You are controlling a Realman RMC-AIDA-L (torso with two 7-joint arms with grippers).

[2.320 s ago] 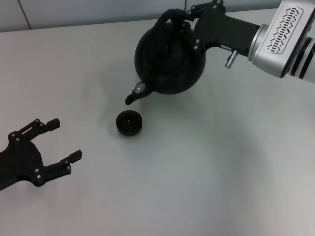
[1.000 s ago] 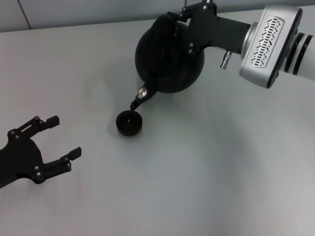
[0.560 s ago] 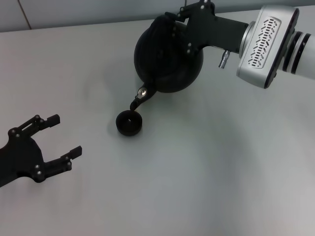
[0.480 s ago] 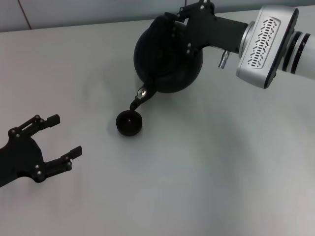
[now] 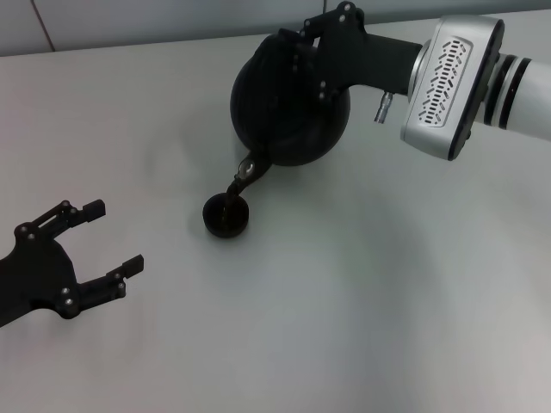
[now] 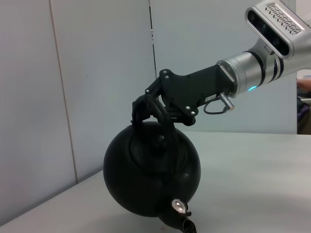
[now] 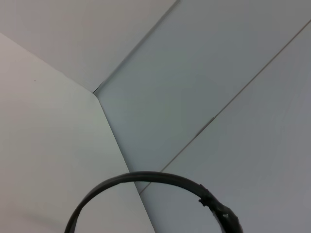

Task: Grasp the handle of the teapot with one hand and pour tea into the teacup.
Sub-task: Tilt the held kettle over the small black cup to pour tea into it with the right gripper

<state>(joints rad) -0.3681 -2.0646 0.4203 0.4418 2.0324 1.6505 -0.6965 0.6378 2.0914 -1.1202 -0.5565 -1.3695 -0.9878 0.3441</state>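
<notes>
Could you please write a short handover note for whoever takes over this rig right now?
Right gripper: shut on the handle, holding the teapot lifted and tipped spout-down.
Left gripper: open, idle low on the robot's left, holding nothing.
Teacup: on the table, directly below the spout tip.
Done: teapot grasped, lifted, tilted over the teacup.
Left: finish pouring, level the teapot, set it down. Whether tea is flowing cannot be told.
</notes>
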